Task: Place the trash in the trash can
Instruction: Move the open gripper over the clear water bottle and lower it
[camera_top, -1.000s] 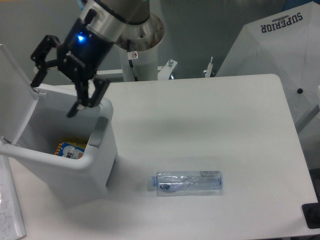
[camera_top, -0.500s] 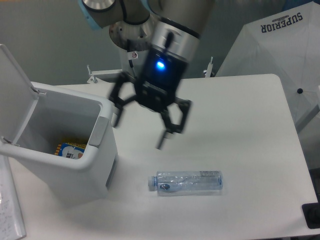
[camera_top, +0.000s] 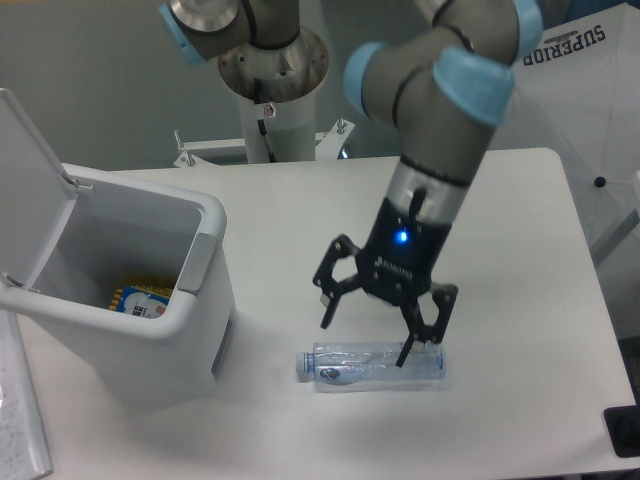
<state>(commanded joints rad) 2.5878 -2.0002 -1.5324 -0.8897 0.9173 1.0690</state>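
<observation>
With the gripper (camera_top: 366, 337) hovering right over the bottle (camera_top: 371, 365), this looks like the approach step of the pick: nothing grasped yet, fingers (camera_top: 330, 306) spread wide and empty. The bottle lies flat on the white surface (camera_top: 500, 220), long axis roughly left-right in view, cap end toward the trash can (camera_top: 130, 300), just beside its front corner but not touching it. One finger hangs above the bottle's cap-side half, short of touching it; the other overlaps the far end in view, and I can't tell whether that tip touches the plastic or just sits in front of it. The finger line seems to run along the bottle more than across it, so my read is the next move needs a wrist rotation to straddle the narrow width, then a long descent and close. Crushed clear plastic will probably flex and slip, so a mid-body grip is safer than near the cap. The can's lid is flipped up and the opening is clear, with something yellow-labelled inside at the bottom. No crumpled wrapper is visible on the surface from this camera. After the grasp, it's a lift and carry left over the rim.
</observation>
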